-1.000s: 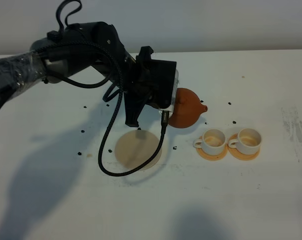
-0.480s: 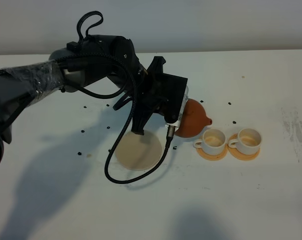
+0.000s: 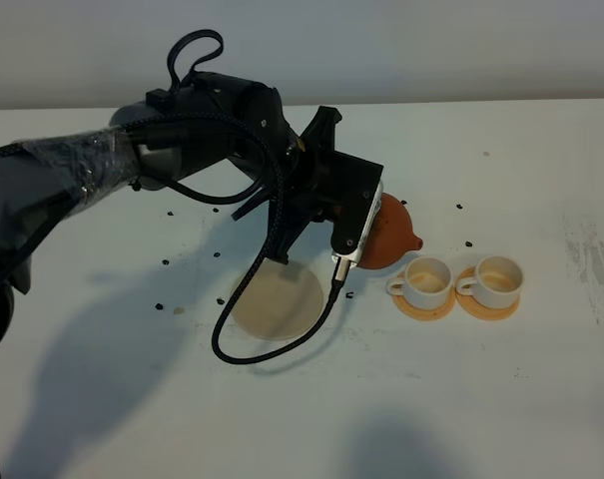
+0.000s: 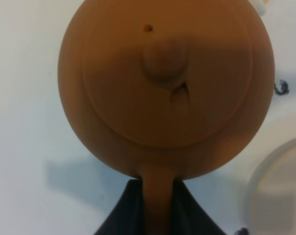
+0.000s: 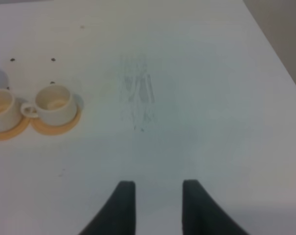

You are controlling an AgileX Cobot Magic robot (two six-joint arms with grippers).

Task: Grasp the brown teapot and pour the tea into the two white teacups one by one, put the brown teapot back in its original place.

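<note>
My left gripper (image 4: 157, 208) is shut on the loop handle of the brown teapot (image 4: 166, 83). In the high view the teapot (image 3: 391, 236) hangs tilted above the table, its spout pointing down-right just up-left of the left white teacup (image 3: 428, 280). The second white teacup (image 3: 498, 279) stands right beside it, each on an orange-tan coaster. The pale beige disc (image 3: 279, 301) lies bare below the arm and also shows in the left wrist view (image 4: 280, 191). My right gripper (image 5: 157, 198) is open and empty over bare table, with both teacups (image 5: 55, 104) far from it.
A black cable (image 3: 244, 299) loops down from the left arm across the beige disc. Small black specks (image 3: 166, 262) dot the white table (image 3: 501, 399). Faint grey scuff marks (image 3: 591, 261) lie at the far right. The table's back edge meets a grey wall.
The left arm has carried the teapot to the right and lower, toward the left teacup, and the spout has tipped downward. The cups and the disc have not moved.
</note>
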